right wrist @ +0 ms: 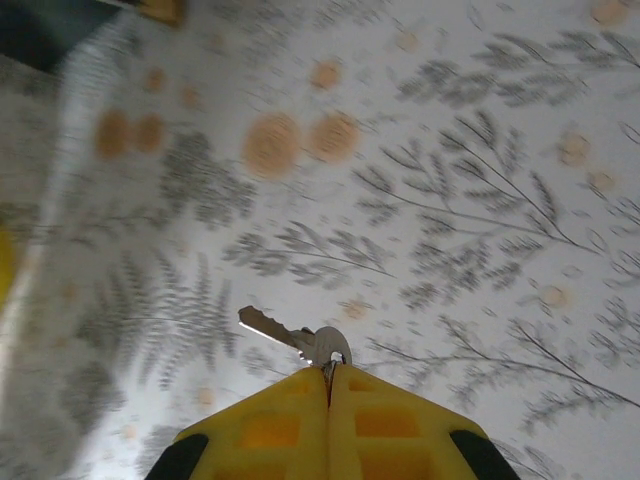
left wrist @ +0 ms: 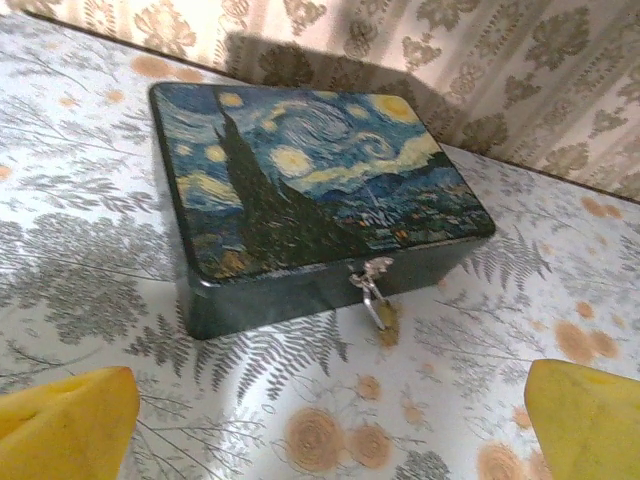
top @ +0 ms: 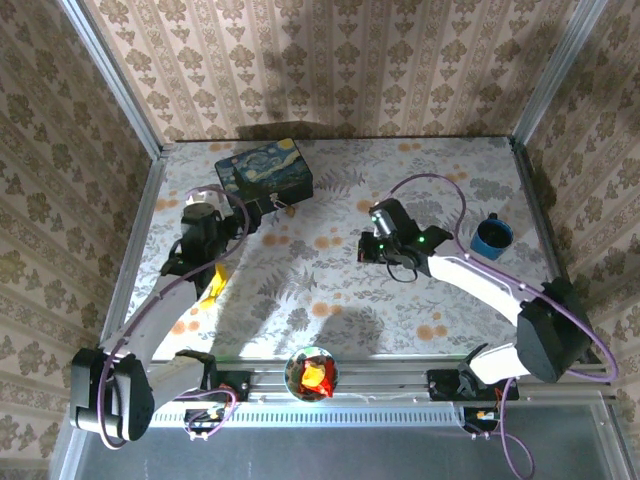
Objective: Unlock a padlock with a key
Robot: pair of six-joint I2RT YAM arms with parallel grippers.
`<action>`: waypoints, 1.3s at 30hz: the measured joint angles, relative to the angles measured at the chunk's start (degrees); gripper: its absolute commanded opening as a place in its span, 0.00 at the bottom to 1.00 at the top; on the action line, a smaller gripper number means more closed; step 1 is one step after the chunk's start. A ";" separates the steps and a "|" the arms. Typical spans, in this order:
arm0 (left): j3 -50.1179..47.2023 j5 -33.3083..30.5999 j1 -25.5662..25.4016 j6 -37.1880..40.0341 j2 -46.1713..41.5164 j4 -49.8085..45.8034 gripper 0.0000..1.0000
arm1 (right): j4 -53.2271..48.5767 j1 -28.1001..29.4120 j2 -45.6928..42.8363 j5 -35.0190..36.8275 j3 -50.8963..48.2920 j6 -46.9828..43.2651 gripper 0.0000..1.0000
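At the near rail, between the arm bases, sits a small bowl [top: 311, 373]. Farther in, over the open tabletop [top: 300, 300], the right tool [right wrist: 328, 385] is clenched on the head of a key [right wrist: 296, 340], whose blade juts free. The left tool [left wrist: 325, 420] is released, its fingers wide. Bare cloth lies ahead of it up to the padlock [left wrist: 376, 300], which hangs on the front wall of the blue painted box [left wrist: 320, 180] near the far edge. A blue cup [top: 492, 236] stands by the right edge.

One padlock [left wrist: 378, 306], one key [right wrist: 293, 340], one painted box [top: 264, 168], one blue cup [top: 492, 236], one bowl [top: 289, 373], and two hands: left hand [left wrist: 330, 420], right hand [right wrist: 328, 376].
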 measured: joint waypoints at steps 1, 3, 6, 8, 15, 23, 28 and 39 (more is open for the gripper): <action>0.00 0.83 0.00 -0.22 0.00 -0.22 1.00 | 1.31 -0.61 -1.07 -1.60 -0.61 -0.17 0.00; 0.00 2.73 0.00 -0.66 0.00 -0.42 1.00 | 4.13 -1.90 -3.32 -5.40 -1.57 -0.81 0.00; 0.00 6.29 0.00 -1.11 -0.02 -0.15 1.00 | 7.50 -2.93 -6.01 -9.38 -2.10 -2.51 0.00; 0.00 9.25 -0.04 -1.36 -0.02 0.55 1.00 | 9.22 -2.97 -7.43 -11.06 -2.29 -3.56 0.00; 3.02 19.69 -5.33 -1.53 0.48 3.69 0.93 | 15.47 -2.95 -10.56 -14.43 -5.29 -4.55 0.00; 5.11 26.23 -11.13 -0.31 1.88 7.61 0.90 | 18.67 -2.97 -10.58 -14.58 -6.75 -2.84 0.00; -0.04 27.43 -11.85 3.34 1.44 12.04 0.90 | 17.62 -2.97 -10.58 -14.25 -6.51 -1.29 0.00; -13.00 30.34 -17.25 15.04 6.75 41.29 0.80 | 20.24 -4.92 -11.89 -15.47 -6.10 9.03 0.00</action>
